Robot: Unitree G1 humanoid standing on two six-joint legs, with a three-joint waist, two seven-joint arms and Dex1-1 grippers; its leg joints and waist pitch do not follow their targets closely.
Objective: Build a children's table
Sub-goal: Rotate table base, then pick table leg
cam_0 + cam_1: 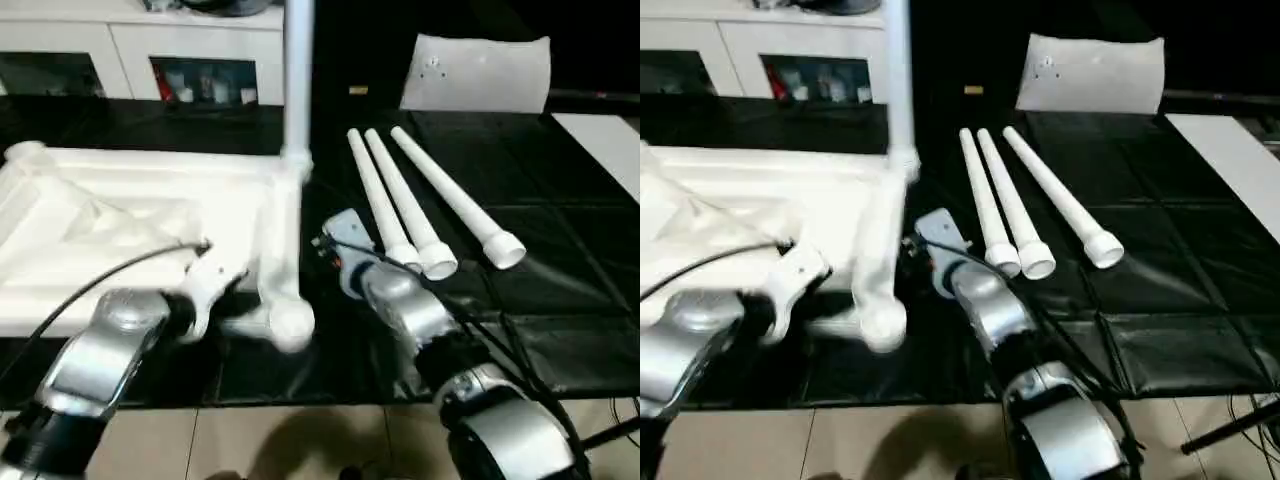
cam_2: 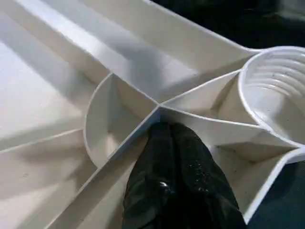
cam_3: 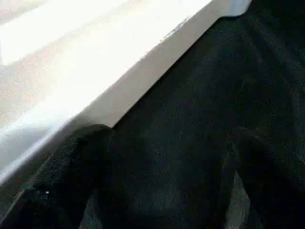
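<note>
White plastic fills the left half of the head view: the tabletop [image 1: 120, 230] lies upside down on a black mat [image 1: 540, 290], its ribbed underside facing up. At lower left, the left arm [image 1: 100, 360] reaches up toward the tabletop's near right corner. The left gripper [image 2: 178, 191] has its two black fingers clenched together with nothing between them; in the left wrist view their tips rest against a thin rib where several ribs meet, just beside a round corner socket [image 2: 276, 95] with ridged inner walls. Along the tabletop's right edge, one leg [image 1: 297, 70] stands upright in the far corner socket, rising out of the top of the frame at centre. Just right of centre, the right arm [image 1: 420, 320] stretches from the lower right toward that same edge. The right gripper [image 3: 167, 181] is spread wide and holds nothing; in the right wrist view its dark fingers frame the mat, with the tabletop's white side wall close beside one finger. Right of centre, three loose legs [image 1: 420, 200] lie on the mat, nearly parallel, two touching and the third a little apart, wide ends toward the bottom. At upper left, a white cabinet [image 1: 130, 50] stands behind the mat; at upper right, a flat white bag [image 1: 480, 70] leans at its far edge.
</note>
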